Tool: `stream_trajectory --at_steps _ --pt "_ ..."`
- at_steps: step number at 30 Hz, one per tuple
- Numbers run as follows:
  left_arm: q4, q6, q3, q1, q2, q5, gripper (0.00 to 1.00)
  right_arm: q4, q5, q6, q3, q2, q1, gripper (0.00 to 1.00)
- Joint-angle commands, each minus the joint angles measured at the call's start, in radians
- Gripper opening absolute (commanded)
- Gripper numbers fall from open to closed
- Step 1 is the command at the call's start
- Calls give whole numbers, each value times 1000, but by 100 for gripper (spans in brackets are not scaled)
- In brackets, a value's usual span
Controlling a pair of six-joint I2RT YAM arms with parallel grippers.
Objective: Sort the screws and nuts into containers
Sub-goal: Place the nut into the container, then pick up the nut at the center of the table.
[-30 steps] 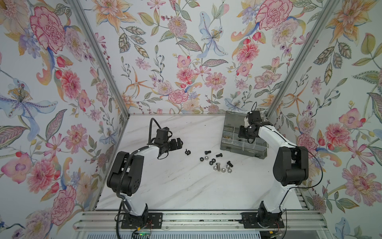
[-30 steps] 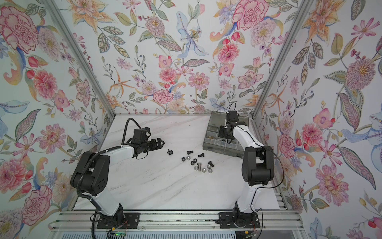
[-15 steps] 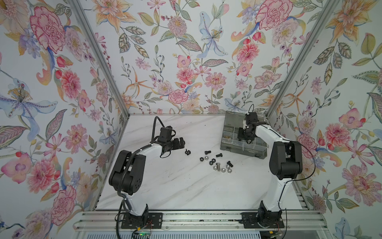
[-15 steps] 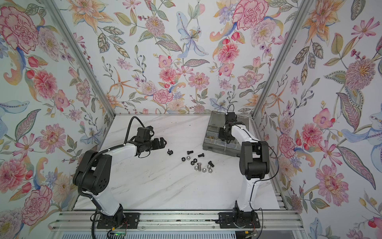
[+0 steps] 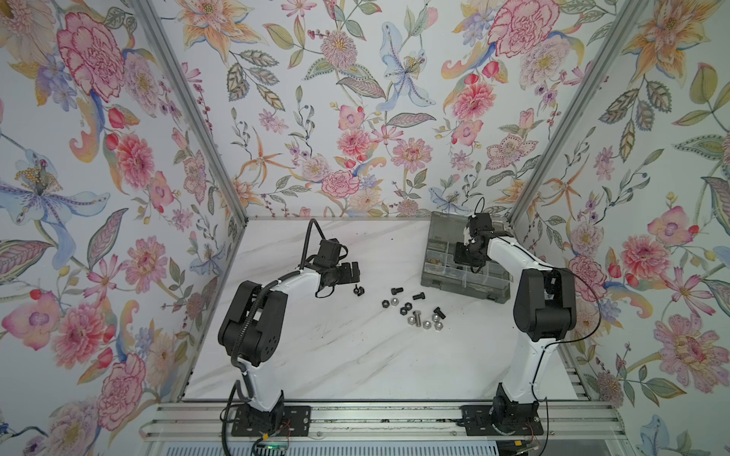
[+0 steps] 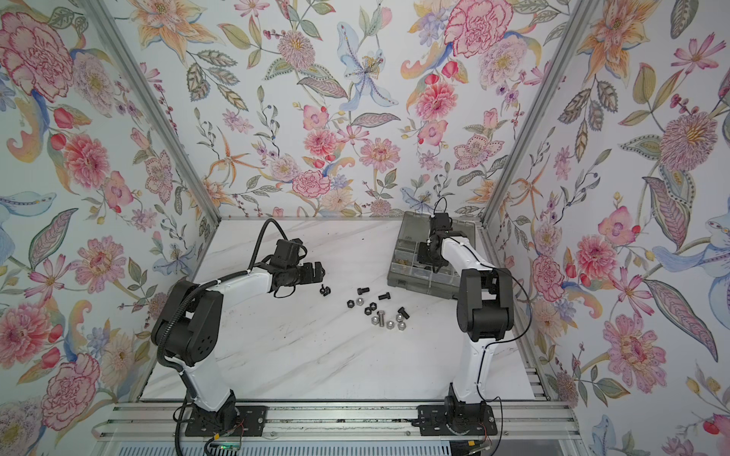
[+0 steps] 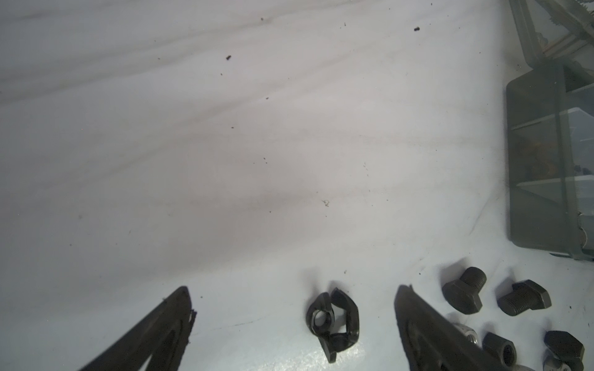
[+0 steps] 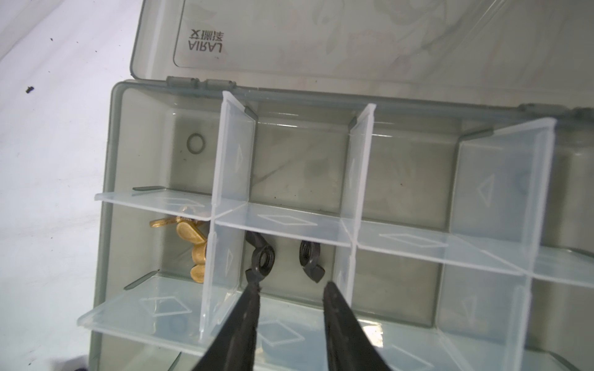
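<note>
My left gripper [image 7: 294,289] hangs open just above the white table, with a black winged nut [image 7: 332,321] lying between its fingers, nearer one of them and untouched. In a top view this nut [image 5: 358,291] lies just in front of the left gripper [image 5: 352,272]. My right gripper [image 8: 291,285] is open over a middle compartment of the grey organizer box [image 8: 109,160]. Two black winged nuts [image 8: 260,257] lie on that compartment's floor; one rests right at a fingertip [image 8: 252,290]. Brass winged pieces [image 8: 193,244] lie in the neighbouring compartment.
Loose black screws [image 5: 397,291], black nuts [image 5: 405,308], a silver screw [image 5: 412,318] and silver nuts [image 5: 426,324] are scattered mid-table between the arms. The box [image 6: 426,260] stands at the back right with its lid [image 8: 321,38] folded open towards the wall.
The right gripper's jaws have parted over the box compartment, with a black winged nut now lying below them. The left gripper has shifted a little towards the winged nut on the table.
</note>
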State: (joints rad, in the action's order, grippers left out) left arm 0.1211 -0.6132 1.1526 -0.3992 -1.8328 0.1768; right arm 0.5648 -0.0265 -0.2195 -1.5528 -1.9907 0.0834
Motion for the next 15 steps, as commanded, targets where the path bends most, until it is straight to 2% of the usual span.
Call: stream_trajectory --at_steps 1,5,8,11,15 --pt "47 10 36 -29 -23 -67 99 21 -57 6 -4 79 -5 39" --pt "70 5 23 -53 -17 -130 98 17 -105 -16 38 153 8 40" --pt "87 9 24 -77 -26 -168 92 9 -128 -28 77 204 29 41" --pt "78 3 24 -90 -43 -170 83 7 -129 -32 111 239 54 41" --pt "74 -3 29 -99 -63 -180 76 -19 -131 -38 158 261 67 41"
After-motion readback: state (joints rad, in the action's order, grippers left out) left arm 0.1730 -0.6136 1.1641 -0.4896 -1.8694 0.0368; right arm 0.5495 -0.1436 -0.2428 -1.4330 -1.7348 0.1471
